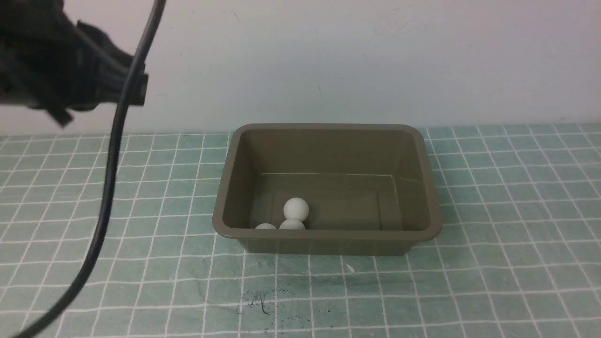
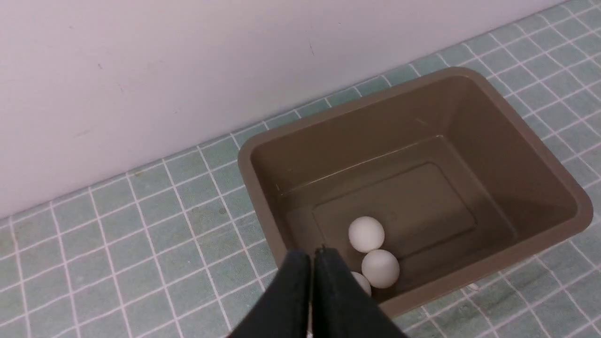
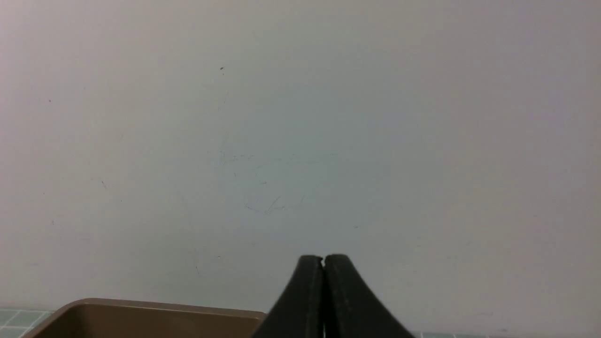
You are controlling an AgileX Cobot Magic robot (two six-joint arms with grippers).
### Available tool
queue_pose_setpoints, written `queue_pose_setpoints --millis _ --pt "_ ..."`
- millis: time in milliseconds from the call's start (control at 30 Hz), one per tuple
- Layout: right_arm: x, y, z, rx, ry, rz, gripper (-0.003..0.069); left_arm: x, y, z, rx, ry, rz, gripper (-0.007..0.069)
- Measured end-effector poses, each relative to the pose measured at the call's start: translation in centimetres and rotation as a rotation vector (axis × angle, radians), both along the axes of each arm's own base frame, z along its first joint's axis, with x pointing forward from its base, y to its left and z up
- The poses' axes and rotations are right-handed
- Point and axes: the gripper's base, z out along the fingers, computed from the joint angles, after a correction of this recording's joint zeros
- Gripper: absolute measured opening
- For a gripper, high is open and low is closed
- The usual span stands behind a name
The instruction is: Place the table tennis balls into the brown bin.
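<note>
Three balls (image 1: 296, 208): inside bin (image 1: 328, 236). Pressed closed, empty: left hand (image 2: 312, 256), right hand (image 3: 323, 260). Best lifted clear above bin.

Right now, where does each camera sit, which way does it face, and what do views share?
Front view: between the arms, facing forward at the brown bin holding three table tennis balls; left arm and cable show.
Left wrist view: above, looking down into the bin; shut left gripper shows.
Right wrist view: raised, facing the wall; shut right gripper, bin rim.
All share the bin.
</note>
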Motion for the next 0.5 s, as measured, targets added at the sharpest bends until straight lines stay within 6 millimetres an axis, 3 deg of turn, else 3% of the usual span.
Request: queue_pose_setpoints --millis 267,500 --pt "0.0 0.0 -0.1 -0.001 0.005 0.001 -0.0015 -3.9 1.3 -4.7 0.012 0.041 0.006 -0.0005" --pt "0.0 0.0 -0.1 -0.001 0.007 0.001 -0.0015 -4.9 1.6 -5.9 0.055 0.147 0.0 -0.0005"
